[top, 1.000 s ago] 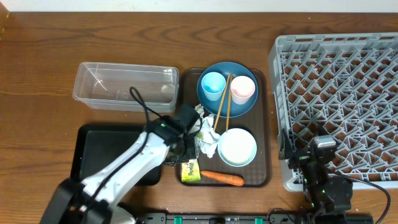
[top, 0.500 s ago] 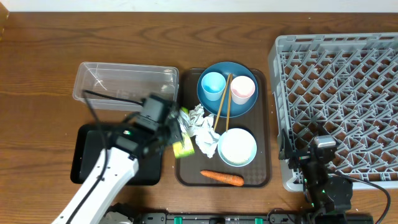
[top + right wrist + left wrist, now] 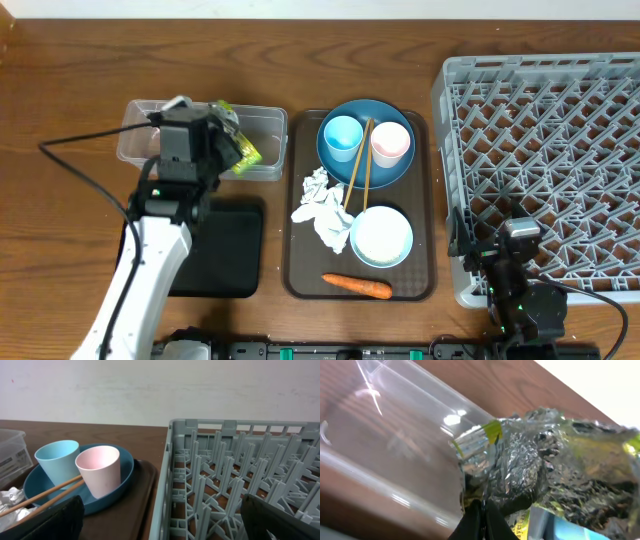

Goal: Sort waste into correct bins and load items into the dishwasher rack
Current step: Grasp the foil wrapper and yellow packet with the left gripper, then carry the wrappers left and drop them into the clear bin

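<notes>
Currently the left gripper [image 3: 479, 512] is pinching the wrapper [image 3: 545, 465] with its fingertips pressed together, the crumpled foil bulging just above and ahead of them. It is hanging over the tub [image 3: 265, 112], which is lying directly beneath the fingers and looking bare inside. So the first piece of waste is being sorted but is not yet dropped, and nothing is blocking that drop. The black tray [image 3: 235, 260], back behind the fingers, is showing nothing on its uncovered part.

Everything else is waiting, well off to the right of those fingers, on the brown tray [image 3: 425, 200]: the napkins [image 3: 322, 210], the carrot [image 3: 357, 286], the bowl [image 3: 382, 238] and the plate [image 3: 372, 168], which is carrying the blue cup [image 3: 342, 134] and the pink cup [image 3: 390, 143]. The chopsticks [image 3: 358, 165] are slanting off the plate onto the napkins, so lifting the paper is likely to disturb them.

The rack [image 3: 545, 160] is holding nothing. The right gripper [image 3: 160, 510] is idling with fingers spread wide and empty, the rack's wall just ahead.
</notes>
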### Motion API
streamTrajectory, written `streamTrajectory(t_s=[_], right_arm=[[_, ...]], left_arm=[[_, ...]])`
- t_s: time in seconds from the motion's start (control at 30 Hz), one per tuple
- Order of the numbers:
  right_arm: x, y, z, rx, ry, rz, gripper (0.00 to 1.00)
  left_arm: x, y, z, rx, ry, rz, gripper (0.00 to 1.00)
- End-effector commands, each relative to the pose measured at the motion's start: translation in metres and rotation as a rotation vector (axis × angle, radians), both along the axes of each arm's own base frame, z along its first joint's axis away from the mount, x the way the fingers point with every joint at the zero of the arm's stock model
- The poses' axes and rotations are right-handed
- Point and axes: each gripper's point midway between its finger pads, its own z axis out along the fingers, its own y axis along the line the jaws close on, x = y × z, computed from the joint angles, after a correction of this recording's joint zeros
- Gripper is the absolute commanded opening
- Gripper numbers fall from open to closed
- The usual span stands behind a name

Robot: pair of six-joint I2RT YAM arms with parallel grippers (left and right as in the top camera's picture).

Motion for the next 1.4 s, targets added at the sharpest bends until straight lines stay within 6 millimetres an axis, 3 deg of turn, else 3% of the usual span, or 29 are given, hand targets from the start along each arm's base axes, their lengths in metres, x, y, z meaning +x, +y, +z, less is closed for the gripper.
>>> streamTrajectory(t_s=[0.0, 0.17, 0.3, 0.37, 0.4, 0.53, 0.67, 0.77, 0.87, 1.07, 1.37], right_arm=[[0.000, 0.002, -0.001, -0.005, 0.003, 0.010, 0.99], [0.000, 0.002, -0.001, -0.004, 0.003, 0.010, 0.99], [0.000, 0.002, -0.001, -0.005, 0.003, 0.010, 0.99], [0.000, 0.002, -0.001, -0.004, 0.003, 0.010, 0.99], [0.000, 0.002, -0.001, -0.004, 0.003, 0.010, 0.99], [0.000, 0.002, -0.001, -0.004, 0.003, 0.010, 0.99], [0.000, 0.002, -0.001, -0.004, 0.003, 0.010, 0.99], [0.000, 0.002, -0.001, -0.004, 0.003, 0.010, 0.99], [0.000, 0.002, -0.001, -0.004, 0.003, 0.010, 0.99], [0.000, 0.002, -0.001, -0.004, 0.003, 0.010, 0.99], [0.000, 0.002, -0.001, -0.004, 0.003, 0.010, 0.99]], left_arm=[[0.015, 0.015, -0.009, 0.106, 0.016, -0.017, 0.06], [0.020, 0.034, -0.045, 0.190, 0.107, 0.048, 0.07], [0.027, 0.039, -0.054, 0.259, 0.122, 0.022, 0.12], [0.028, 0.038, -0.051, 0.270, 0.112, 0.011, 0.24], [0.028, 0.038, -0.048, 0.269, 0.103, 0.012, 0.37], [0.027, 0.038, -0.028, 0.267, 0.051, 0.016, 0.54], [0.017, 0.033, 0.001, 0.245, 0.010, -0.002, 0.57], [-0.005, 0.009, 0.019, 0.144, 0.020, -0.110, 0.57], [-0.041, -0.024, 0.025, -0.020, 0.076, -0.241, 0.57], [-0.113, -0.068, 0.017, -0.211, 0.275, -0.376, 0.56], [-0.147, -0.117, -0.008, -0.125, 0.412, -0.518, 0.56]])
